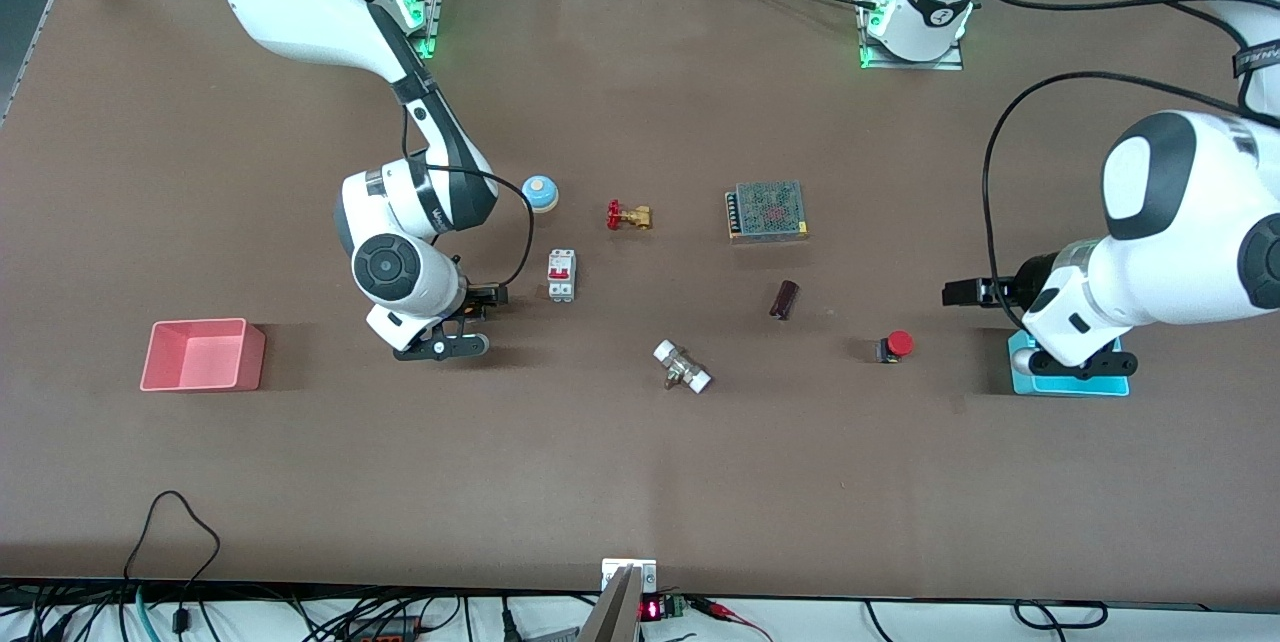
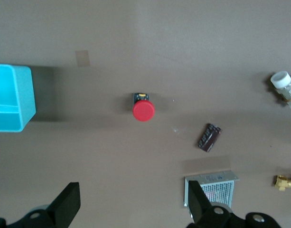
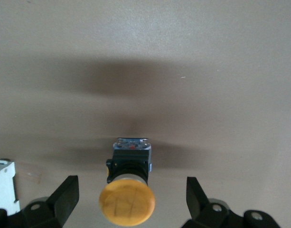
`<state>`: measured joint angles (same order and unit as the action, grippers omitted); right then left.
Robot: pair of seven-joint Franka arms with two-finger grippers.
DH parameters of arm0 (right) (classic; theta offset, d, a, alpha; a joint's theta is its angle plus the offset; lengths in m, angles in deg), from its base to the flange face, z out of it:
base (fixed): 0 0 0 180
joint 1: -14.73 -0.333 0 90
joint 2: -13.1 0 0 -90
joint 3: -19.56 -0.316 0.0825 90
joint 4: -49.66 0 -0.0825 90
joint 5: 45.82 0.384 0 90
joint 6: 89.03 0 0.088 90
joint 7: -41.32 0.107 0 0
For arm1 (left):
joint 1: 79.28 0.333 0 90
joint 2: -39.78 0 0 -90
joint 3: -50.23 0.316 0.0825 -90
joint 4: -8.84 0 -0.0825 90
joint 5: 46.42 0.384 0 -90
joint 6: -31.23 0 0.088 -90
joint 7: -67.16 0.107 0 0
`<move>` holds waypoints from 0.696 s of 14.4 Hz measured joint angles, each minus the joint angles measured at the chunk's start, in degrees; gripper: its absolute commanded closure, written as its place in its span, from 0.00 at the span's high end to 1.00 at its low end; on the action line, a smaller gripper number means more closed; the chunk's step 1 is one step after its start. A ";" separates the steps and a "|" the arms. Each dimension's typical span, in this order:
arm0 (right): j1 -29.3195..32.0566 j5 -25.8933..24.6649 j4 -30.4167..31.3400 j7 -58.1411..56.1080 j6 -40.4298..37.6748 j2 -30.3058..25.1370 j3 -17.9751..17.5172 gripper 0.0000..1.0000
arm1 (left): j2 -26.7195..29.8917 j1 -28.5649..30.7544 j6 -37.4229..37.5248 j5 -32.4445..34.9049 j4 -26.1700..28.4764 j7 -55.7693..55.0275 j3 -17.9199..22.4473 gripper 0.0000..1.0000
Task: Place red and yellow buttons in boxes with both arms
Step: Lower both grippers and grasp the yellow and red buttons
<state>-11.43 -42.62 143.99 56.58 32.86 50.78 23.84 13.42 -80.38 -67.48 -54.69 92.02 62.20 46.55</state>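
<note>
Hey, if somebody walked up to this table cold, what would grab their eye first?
Probably the right gripper, low over the table near the pink box with its fingers open on either side of the yellow button. Next, the red button standing alone on the table beside the cyan box, where the left gripper hangs open above that box.

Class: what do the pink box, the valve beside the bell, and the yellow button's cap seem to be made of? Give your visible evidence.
Pink box: likely plastic, with smooth, even colour and thin moulded walls.
Valve: probably brass, with a golden metallic body; the red handle's material is unclear.
Yellow button cap: seemingly matte plastic, with an even orange-yellow face and no glare.
</note>
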 measured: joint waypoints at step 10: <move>0.21 0.00 0.00 0.00 0.04 0.90 0.02 0.57 | -10.11 -3.73 -9.98 3.20 0.44 -5.11 -0.08 1.00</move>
<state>-11.23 -42.62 143.99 56.58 32.90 51.68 23.85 3.31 -84.11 -77.46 -51.49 92.46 57.09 46.47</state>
